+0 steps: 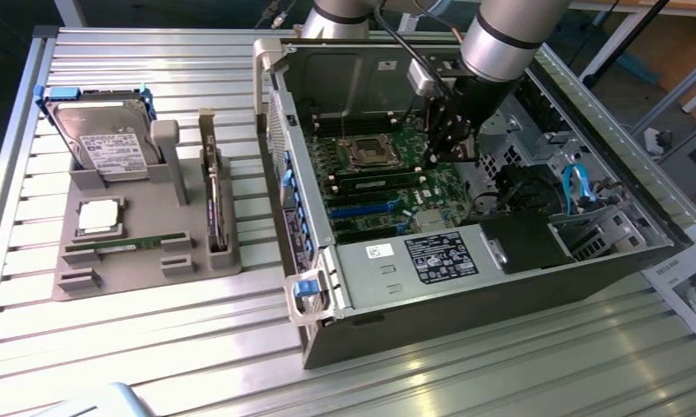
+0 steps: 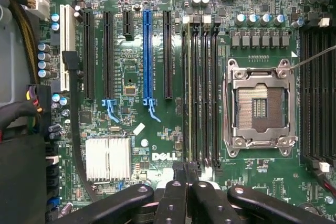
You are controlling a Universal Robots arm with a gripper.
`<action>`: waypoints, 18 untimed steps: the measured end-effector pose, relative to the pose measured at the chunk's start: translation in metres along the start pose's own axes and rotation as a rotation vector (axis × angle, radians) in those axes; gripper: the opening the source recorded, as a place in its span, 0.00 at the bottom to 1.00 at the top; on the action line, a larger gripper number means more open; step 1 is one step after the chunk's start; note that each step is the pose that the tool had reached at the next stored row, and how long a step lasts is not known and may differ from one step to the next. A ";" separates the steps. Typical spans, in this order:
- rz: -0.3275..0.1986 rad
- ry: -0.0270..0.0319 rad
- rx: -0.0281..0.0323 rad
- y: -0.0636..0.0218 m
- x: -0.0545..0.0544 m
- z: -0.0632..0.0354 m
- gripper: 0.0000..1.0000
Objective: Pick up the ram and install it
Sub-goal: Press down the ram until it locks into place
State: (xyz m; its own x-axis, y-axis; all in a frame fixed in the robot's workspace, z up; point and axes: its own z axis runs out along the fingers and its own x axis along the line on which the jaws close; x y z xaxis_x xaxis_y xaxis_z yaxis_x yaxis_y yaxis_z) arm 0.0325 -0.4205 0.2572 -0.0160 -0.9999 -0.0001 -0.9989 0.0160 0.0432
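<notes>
- Pincer: clenched on nothing, we judge.
- Ram: edge-on, in line with slots beside socket.
- Step: seating. It calls for square alignment and an even press.

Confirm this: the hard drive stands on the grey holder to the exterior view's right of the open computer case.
Not right. The exterior view shows the hard drive standing on the grey holder to that view's left of the open computer case.
</notes>
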 end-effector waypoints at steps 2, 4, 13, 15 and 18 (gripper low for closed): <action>0.000 0.0000 0.0000 -0.0005 0.000 0.0000 0.10; 0.000 -0.0002 0.0000 -0.0027 0.000 0.0000 0.10; 0.000 -0.0006 0.0000 -0.0038 0.000 0.0056 0.10; 0.000 -0.0006 0.0000 -0.0038 0.000 0.0071 0.10; 0.000 -0.0007 0.0000 -0.0049 0.000 0.0071 0.10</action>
State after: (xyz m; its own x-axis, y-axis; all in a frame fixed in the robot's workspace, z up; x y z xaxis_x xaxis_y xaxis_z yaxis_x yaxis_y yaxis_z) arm 0.0370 -0.4204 0.2499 -0.0159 -0.9999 -0.0008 -0.9989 0.0158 0.0432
